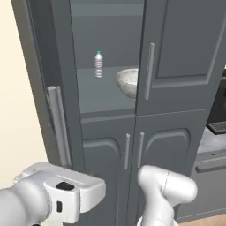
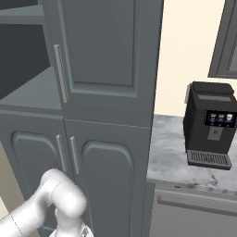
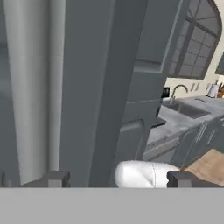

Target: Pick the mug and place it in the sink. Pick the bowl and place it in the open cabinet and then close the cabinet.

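The tall dark grey cabinet (image 1: 185, 53) has its left door (image 1: 44, 88) swung open and seen edge-on, while the right door is shut. On the open shelf sits the speckled grey-white bowl (image 1: 127, 82), its right part hidden behind the shut door. My gripper (image 3: 118, 179) is open, low beside the open door (image 3: 100, 87). Its two fingertips (image 3: 52, 178) stand wide apart with nothing held, and the door's edge rises just beyond them. Far off to the right lies the sink (image 3: 189, 109) with its curved faucet (image 3: 177, 92). The mug is out of view.
A water bottle (image 1: 99, 64) stands on the shelf left of the bowl. The open door's silver bar handle (image 1: 58, 126) is close above my hand. A black coffee machine (image 2: 210, 125) sits on the marble counter (image 2: 169, 157) right of the cabinet (image 2: 102, 46).
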